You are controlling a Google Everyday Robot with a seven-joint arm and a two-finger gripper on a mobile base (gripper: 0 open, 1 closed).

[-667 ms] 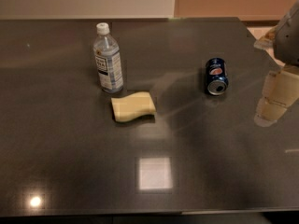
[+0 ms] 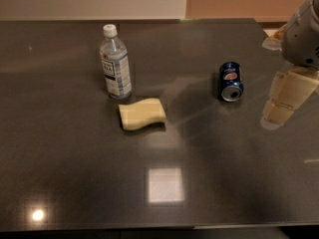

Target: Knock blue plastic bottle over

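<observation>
Across the dark surface only your arm has shifted since the earlier frame, edging a little to the left at the right-hand edge. The gripper came with it and now hangs well above the surface, right of the Pepsi can. It is spread wide open. The blue plastic bottle has not moved. It stands upright left of centre, well apart from the gripper, so the task is barely begun. The pale yellow block lies just in front of the bottle, and the Pepsi can lies on its side between bottle and gripper. You will probably need to clear that can on the way across.
</observation>
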